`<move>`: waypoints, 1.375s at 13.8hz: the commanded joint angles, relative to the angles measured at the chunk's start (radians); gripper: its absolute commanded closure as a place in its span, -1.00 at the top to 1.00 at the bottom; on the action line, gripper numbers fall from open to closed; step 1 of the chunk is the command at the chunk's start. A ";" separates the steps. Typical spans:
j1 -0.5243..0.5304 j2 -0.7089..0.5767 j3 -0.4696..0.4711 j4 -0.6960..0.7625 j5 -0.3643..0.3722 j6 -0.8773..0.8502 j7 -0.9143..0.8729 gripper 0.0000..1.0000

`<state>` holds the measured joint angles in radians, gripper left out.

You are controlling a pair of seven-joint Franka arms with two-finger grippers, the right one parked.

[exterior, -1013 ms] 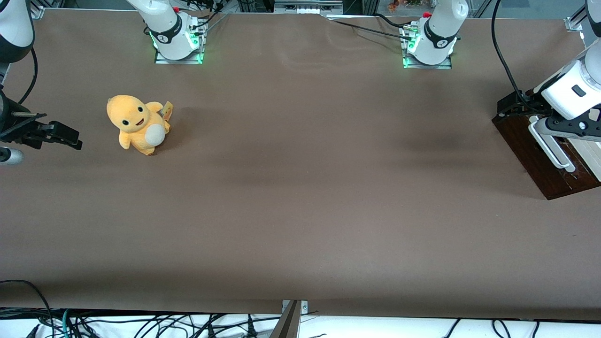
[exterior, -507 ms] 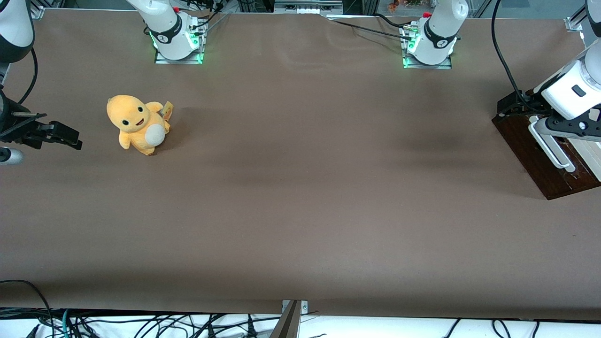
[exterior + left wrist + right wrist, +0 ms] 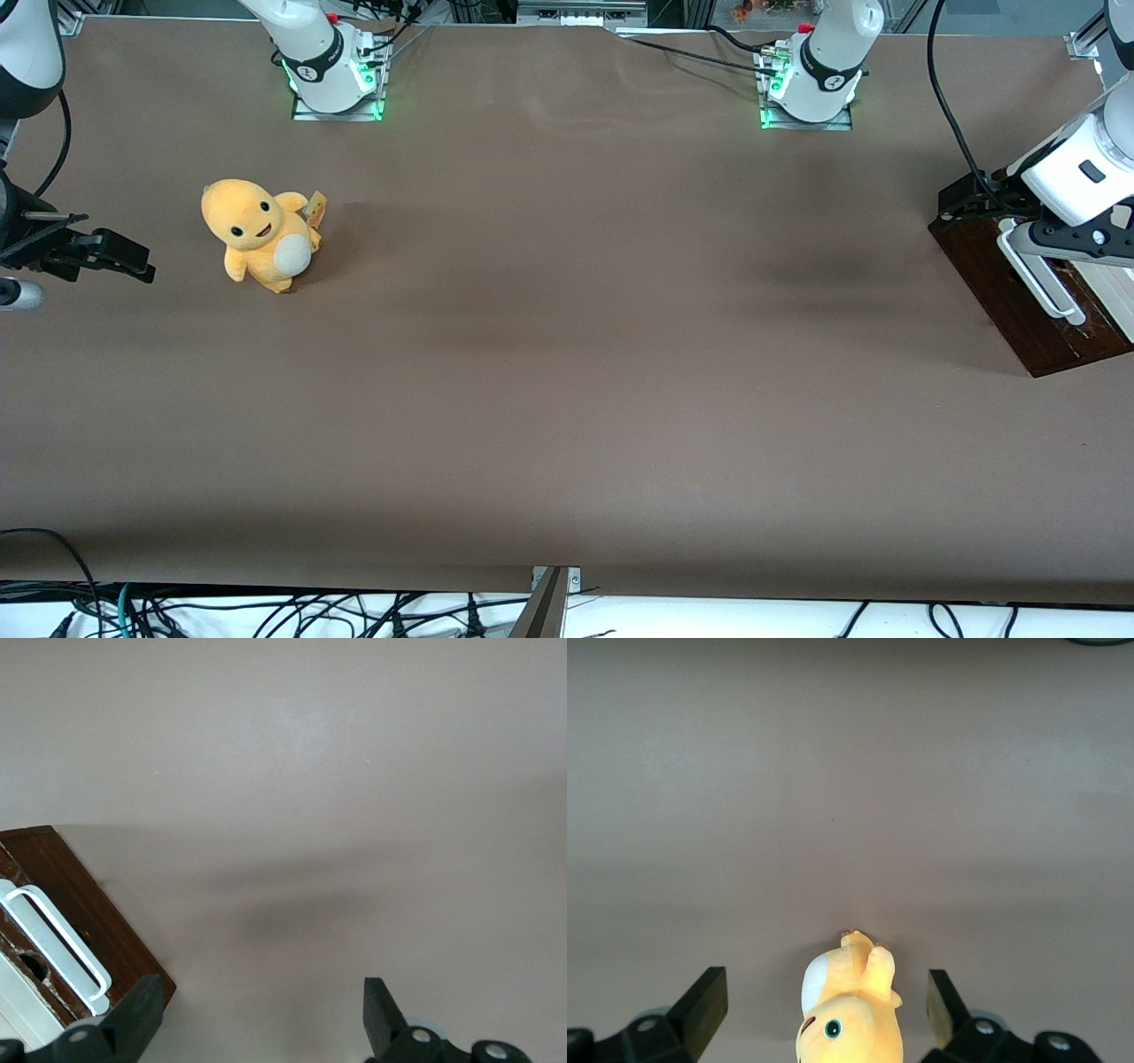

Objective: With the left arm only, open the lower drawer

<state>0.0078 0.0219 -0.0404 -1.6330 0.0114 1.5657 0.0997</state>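
Dark brown wood, the lower drawer (image 3: 1010, 288) lies diagonally, its white handle (image 3: 1036, 283) running along its length. I see my gripper (image 3: 257, 1014) just beside it, jaws spread wide, holding nothing

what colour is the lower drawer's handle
White, on the dark brown lower drawer; the handle shows best in the left wrist view.

The lower drawer (image 3: 1019, 297) runs off frame; the gripper (image 3: 257, 1028) partly cropped.

No legible text or labels.
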 commanded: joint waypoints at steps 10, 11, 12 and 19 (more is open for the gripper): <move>-0.005 0.053 0.001 0.001 -0.001 -0.012 -0.075 1.00; -0.003 0.081 0.001 0.002 -0.001 -0.012 -0.140 1.00; -0.003 0.102 0.001 0.001 0.001 -0.015 -0.200 1.00; -0.015 0.282 0.001 0.001 0.203 -0.131 -0.357 1.00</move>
<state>0.0038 0.2551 -0.0410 -1.6469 0.1485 1.4787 -0.1875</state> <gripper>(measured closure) 0.000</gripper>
